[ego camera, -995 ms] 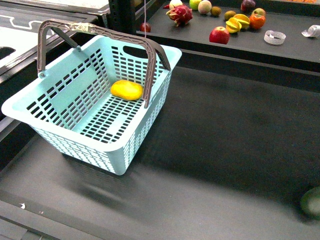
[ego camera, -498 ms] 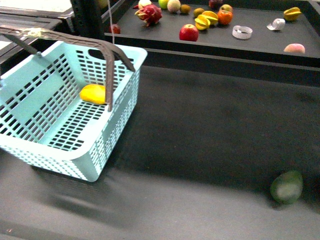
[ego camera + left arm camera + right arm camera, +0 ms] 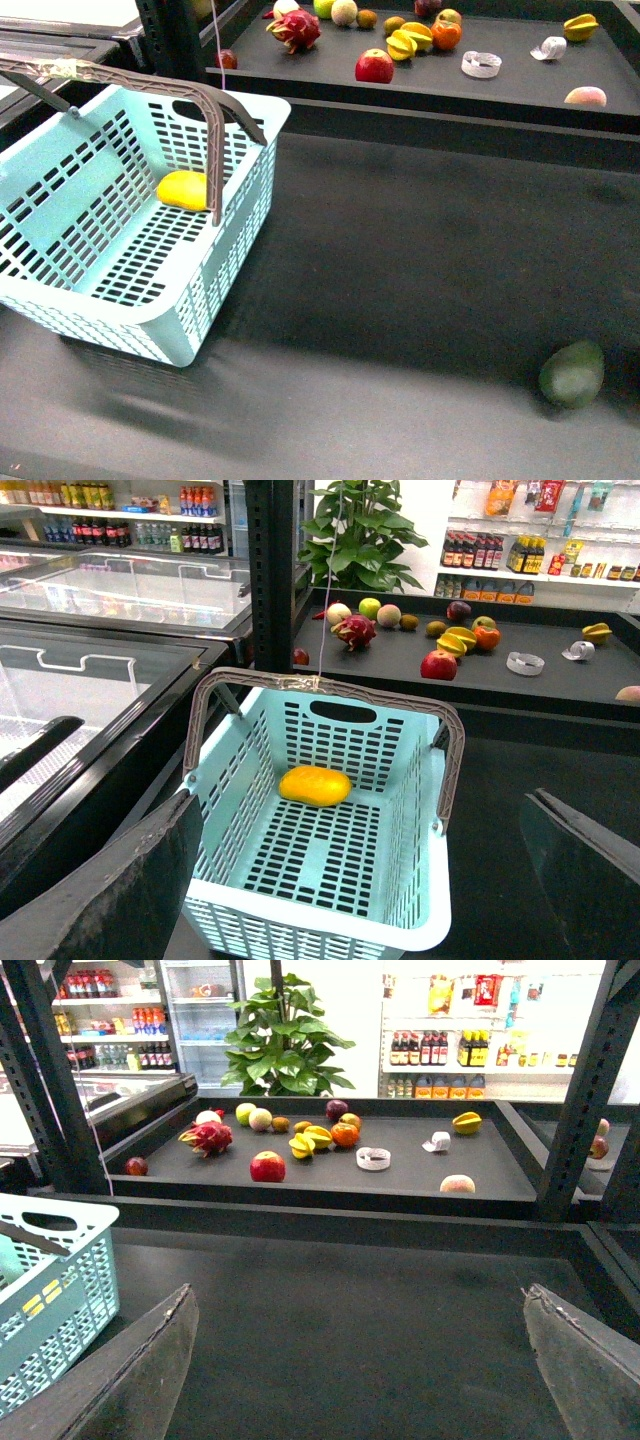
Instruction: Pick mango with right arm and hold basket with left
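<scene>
The pale blue basket [image 3: 225, 265] stands at the left of the dark table. Its grey-brown handles are up, one wrapped with tape. The bright yellow mango [image 3: 183, 189] lies on the basket floor near the far wall. In the left wrist view the basket [image 3: 420, 880] and the mango [image 3: 315, 785] lie ahead of my left gripper [image 3: 365, 880], which is open, empty and short of the near rim. My right gripper [image 3: 360, 1360] is open and empty over bare table; a corner of the basket [image 3: 70, 1290] shows at one side. Neither arm shows in the front view.
A dark green oval fruit [image 3: 572, 373] lies on the table at front right. A raised shelf [image 3: 520, 85] behind holds an apple [image 3: 374, 66], a dragon fruit [image 3: 293, 30], star fruit and other fruit. A black post [image 3: 170, 40] stands at back left.
The view has swung to the right over the last second: the basket now sits further left in the picture and the green fruit further in from the right edge. The mango stays in the basket.
</scene>
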`<action>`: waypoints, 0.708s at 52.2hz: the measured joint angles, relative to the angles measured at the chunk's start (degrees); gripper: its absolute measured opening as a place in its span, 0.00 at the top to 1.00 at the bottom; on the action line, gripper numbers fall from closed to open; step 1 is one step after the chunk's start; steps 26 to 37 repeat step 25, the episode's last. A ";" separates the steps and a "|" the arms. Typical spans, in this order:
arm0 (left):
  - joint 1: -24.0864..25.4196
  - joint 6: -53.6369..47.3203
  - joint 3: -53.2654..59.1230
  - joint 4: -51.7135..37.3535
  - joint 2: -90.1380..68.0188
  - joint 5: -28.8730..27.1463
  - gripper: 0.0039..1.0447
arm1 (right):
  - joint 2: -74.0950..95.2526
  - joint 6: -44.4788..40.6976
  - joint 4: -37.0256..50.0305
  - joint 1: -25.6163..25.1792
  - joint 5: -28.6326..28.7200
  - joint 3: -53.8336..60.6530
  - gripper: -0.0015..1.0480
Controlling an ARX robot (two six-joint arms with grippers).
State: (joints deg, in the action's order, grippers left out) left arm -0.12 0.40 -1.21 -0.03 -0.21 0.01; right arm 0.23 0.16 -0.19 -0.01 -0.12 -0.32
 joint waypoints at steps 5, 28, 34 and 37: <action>0.00 0.00 0.02 0.00 0.00 0.00 0.05 | 0.00 0.00 0.00 0.00 0.02 0.00 0.08; 0.00 0.00 0.02 0.00 0.00 -0.02 0.05 | 0.00 0.00 0.00 0.00 0.04 0.00 0.08; 0.00 0.00 0.02 0.00 0.00 -0.02 0.05 | 0.00 0.00 0.00 0.00 0.04 0.00 0.08; 0.00 0.00 0.02 0.00 0.00 -0.02 0.05 | 0.00 0.00 0.00 0.00 0.04 0.00 0.08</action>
